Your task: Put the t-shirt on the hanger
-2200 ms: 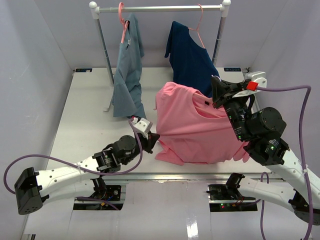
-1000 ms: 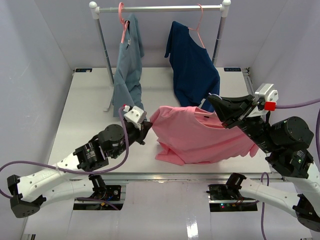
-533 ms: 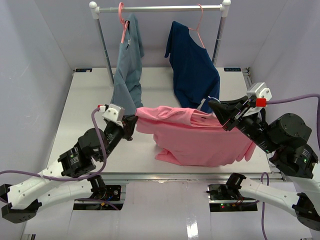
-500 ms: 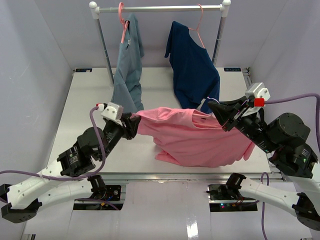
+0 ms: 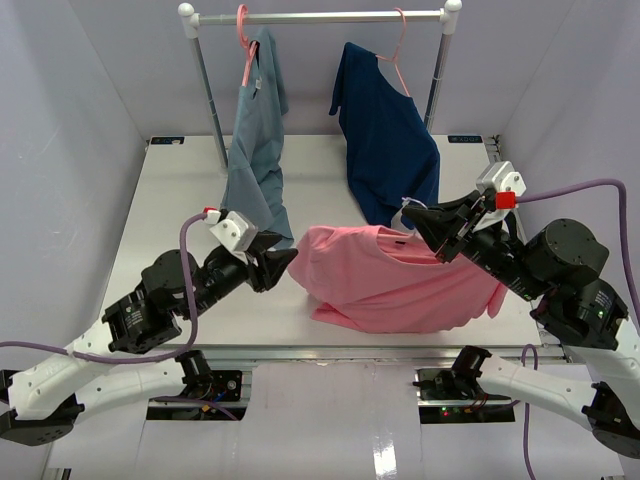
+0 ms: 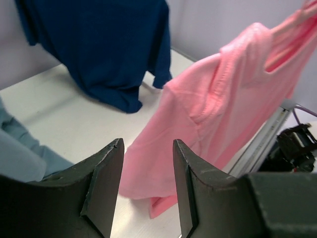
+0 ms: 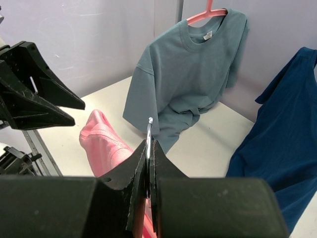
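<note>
The salmon-pink t-shirt (image 5: 390,285) hangs from the hanger, its lower part bunched on the table. My right gripper (image 5: 418,222) is shut on the hanger's thin metal hook (image 7: 149,130), which pokes up between the jaws. The hanger's pink body is mostly hidden inside the shirt; one arm (image 6: 296,20) shows at the collar. My left gripper (image 5: 288,262) stands open just left of the shirt's left shoulder (image 6: 233,54), with nothing between its fingers (image 6: 105,181). The right wrist view shows a pink sleeve (image 7: 101,136) hanging free.
A white garment rack (image 5: 320,17) stands at the back. On it hang a grey-blue shirt (image 5: 255,150) and a navy shirt (image 5: 385,140), each on its own pink hanger, their hems close behind the pink shirt. Purple walls close in both sides.
My left gripper had pulled the shirt's left shoulder out to the left; it has opened and let go, and the fabric has dropped back toward the hanger. The right gripper shifted slightly down and left.
</note>
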